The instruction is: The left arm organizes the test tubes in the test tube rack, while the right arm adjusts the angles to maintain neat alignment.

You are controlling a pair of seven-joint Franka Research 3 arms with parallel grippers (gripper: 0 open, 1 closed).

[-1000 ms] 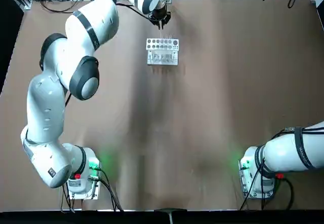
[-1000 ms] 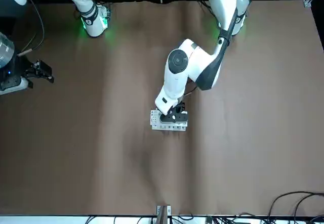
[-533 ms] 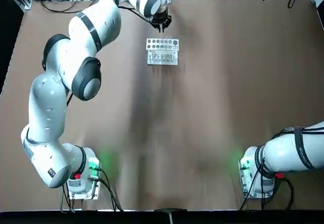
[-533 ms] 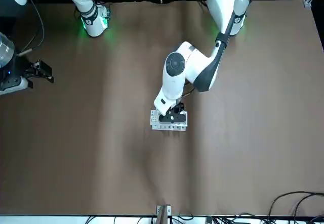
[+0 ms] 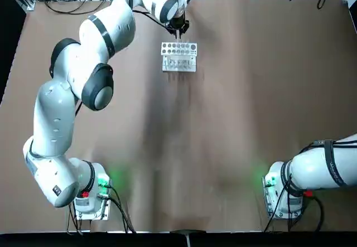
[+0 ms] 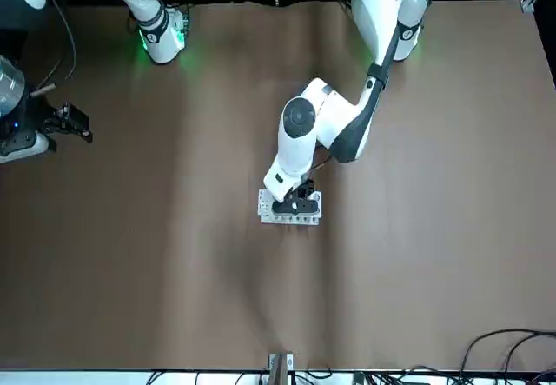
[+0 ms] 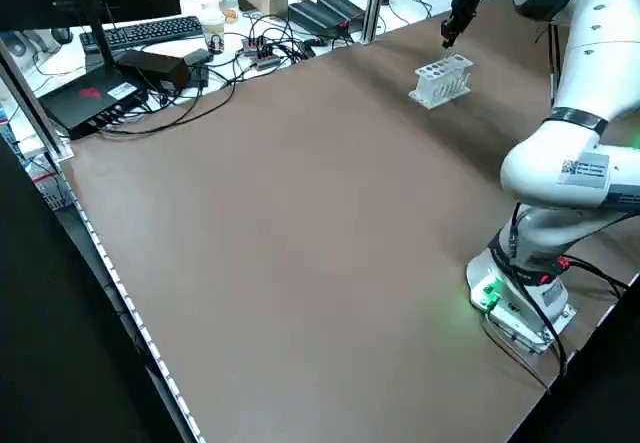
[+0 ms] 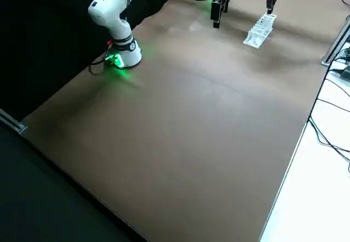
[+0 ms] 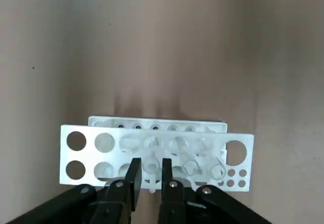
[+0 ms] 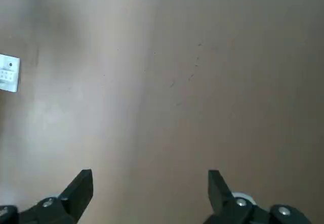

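The left arm (image 5: 83, 80) is seen stretched from its base at the near left of the brown worktop (image 5: 234, 119) across to the far side, where its gripper (image 5: 177, 30) is held over the far edge of the test tube rack (image 5: 178, 56). In the left wrist view the fingers (image 9: 134, 176) are drawn narrow, with only a slim gap between them, and a clear tube (image 9: 151, 173) is seen in that gap at the rack's nearer row; whether it is truly pinched cannot be told.

The white rack (image 9: 152, 153) is set on the far middle of the worktop, a little left of centre in the top view. Two rows of round holes are carried in its upper plate. The holes at its two ends are seen empty, while the test tubes (image 9: 197, 161), several clear ones, are held in the middle holes, some of them tilted rather than upright. Their exact number cannot be made out.

Farther right, the right arm (image 5: 321, 169) is stretched out to the right from its base at the near right, well apart from the rack. Its gripper (image 10: 149, 188) is held above bare worktop with the fingers spread wide and nothing between them.
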